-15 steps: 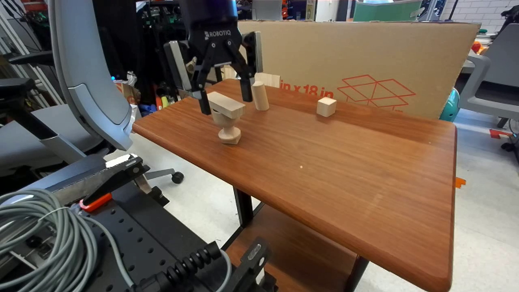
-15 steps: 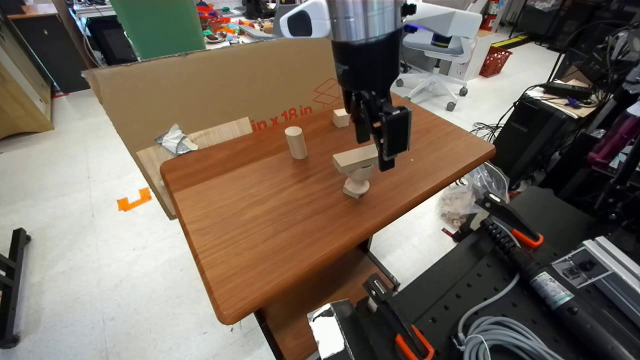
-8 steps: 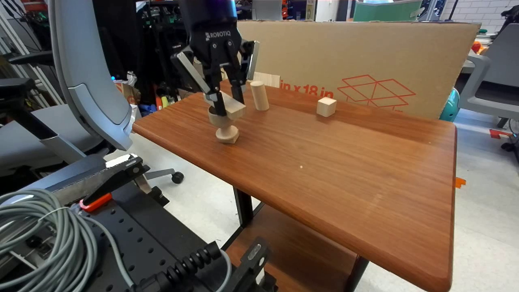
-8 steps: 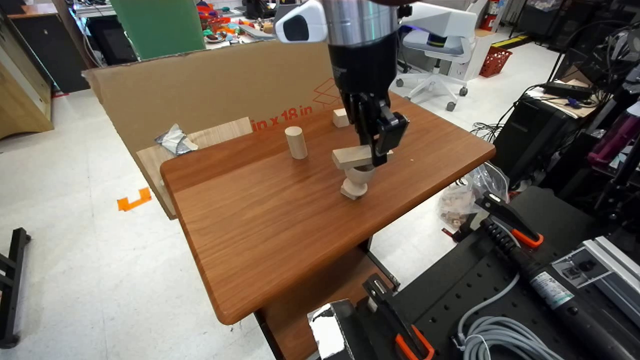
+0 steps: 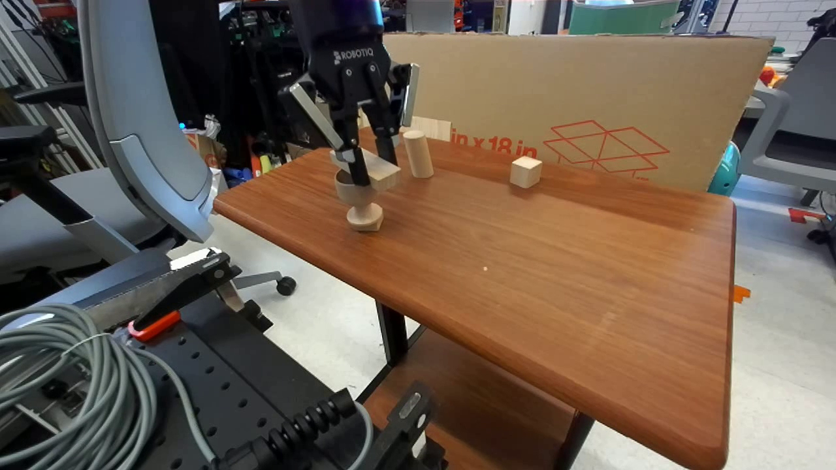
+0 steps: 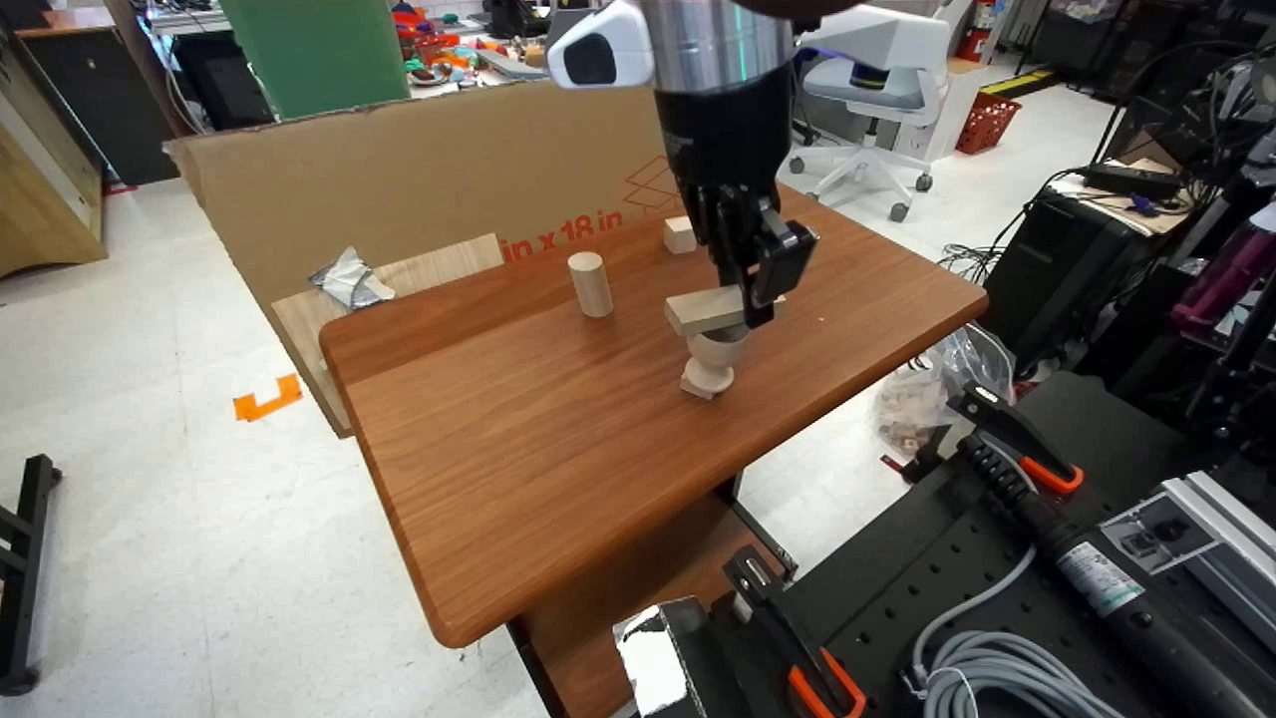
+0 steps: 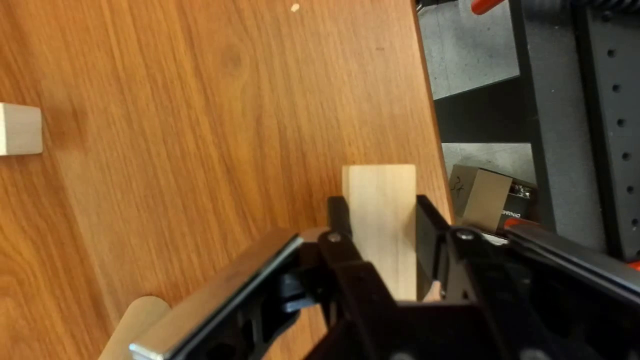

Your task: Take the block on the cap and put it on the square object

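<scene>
Looks like bare, matt wood on block (image 7: 382, 227), cap (image 5: 356, 194) and cube (image 5: 526, 173); like smooth, grained, faintly glossy wood on the desk (image 5: 516, 274); like dull cardboard on the panel (image 5: 575, 98); like shiny metal against matt black on the claw (image 5: 376, 171).

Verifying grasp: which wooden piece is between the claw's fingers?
The flat slab, clamped by the claw; cube and cylinder stand apart, cup-shaped piece sits below.

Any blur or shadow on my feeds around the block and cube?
Wrist view: the gripper blurs nearest the lens, the block has fairly crisp edges, the cube is cut by the frame; both exterior views: a shadow darkens the table along the cardboard, by the cube.
</scene>
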Motion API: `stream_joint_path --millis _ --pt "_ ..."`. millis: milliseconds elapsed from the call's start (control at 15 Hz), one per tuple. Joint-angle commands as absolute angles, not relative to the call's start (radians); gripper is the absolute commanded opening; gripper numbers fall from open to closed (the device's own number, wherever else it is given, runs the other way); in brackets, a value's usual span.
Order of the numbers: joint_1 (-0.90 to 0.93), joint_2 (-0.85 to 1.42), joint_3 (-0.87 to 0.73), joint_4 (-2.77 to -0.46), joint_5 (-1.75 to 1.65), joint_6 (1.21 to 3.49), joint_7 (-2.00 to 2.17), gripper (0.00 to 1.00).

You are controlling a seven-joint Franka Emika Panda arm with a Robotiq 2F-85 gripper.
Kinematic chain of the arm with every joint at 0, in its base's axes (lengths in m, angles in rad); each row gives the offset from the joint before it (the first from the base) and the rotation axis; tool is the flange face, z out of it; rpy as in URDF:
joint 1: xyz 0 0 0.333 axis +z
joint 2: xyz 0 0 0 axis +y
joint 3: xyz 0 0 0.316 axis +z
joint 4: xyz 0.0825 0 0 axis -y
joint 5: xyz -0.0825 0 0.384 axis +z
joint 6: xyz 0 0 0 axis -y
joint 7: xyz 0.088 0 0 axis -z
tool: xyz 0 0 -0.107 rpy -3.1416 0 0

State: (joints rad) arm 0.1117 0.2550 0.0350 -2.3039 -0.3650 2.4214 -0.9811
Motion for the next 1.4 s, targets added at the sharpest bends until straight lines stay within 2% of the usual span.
stream_joint_path --millis 0,800,1333 --pt "0.088 0.239 0.052 -2.293 -0.382 2.443 -0.961 0.1" --pt "0.022 0.297 0.015 -2.098 -0.367 2.427 -0.897 0.1" --pt "-0.034 0.428 -0.022 -1.94 -0.377 2.403 -0.895 0.1"
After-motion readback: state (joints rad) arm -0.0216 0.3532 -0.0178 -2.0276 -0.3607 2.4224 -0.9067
